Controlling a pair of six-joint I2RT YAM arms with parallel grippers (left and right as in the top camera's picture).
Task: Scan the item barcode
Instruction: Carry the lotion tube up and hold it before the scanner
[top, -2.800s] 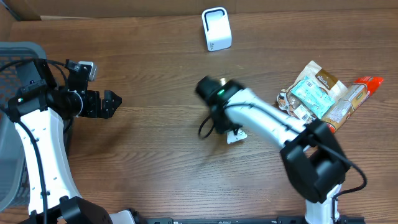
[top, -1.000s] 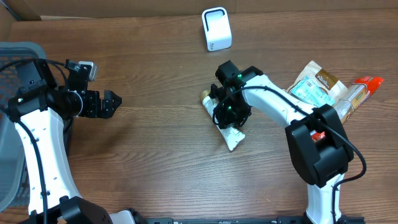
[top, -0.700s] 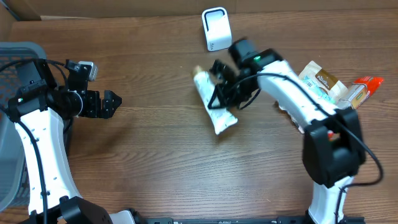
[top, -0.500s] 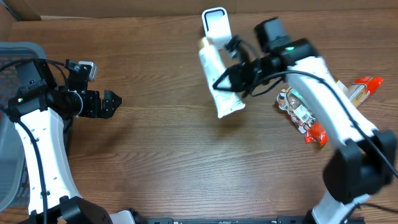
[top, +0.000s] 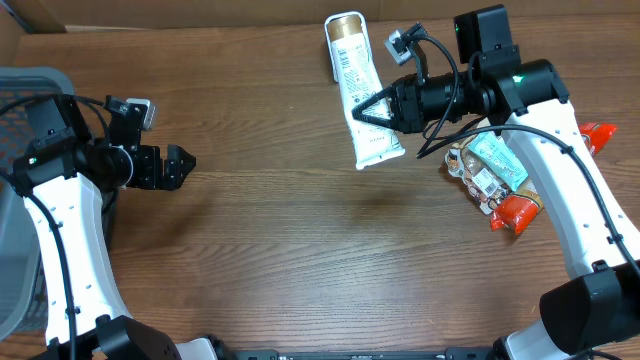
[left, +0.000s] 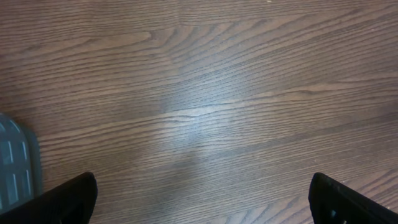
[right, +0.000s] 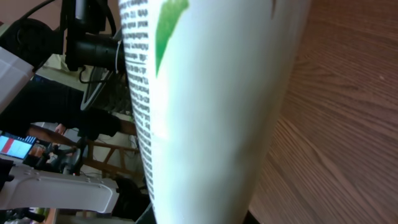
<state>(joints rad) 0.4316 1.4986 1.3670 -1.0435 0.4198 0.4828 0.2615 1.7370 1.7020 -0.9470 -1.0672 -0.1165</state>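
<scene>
White tube (top: 362, 100) with a gold cap hangs over the table (top: 280, 250) at 12 o'clock, clamped near its flat end by the right gripper (top: 385, 108). For a good scan, the arm should probably turn the tube slowly until the printed barcode faces the scanner, then hold it steady. The left gripper (top: 178, 165), at 9 o'clock, is spread wide and empty. One second ago the tube was near the centre; now it is raised and covers the scanner's place.
</scene>
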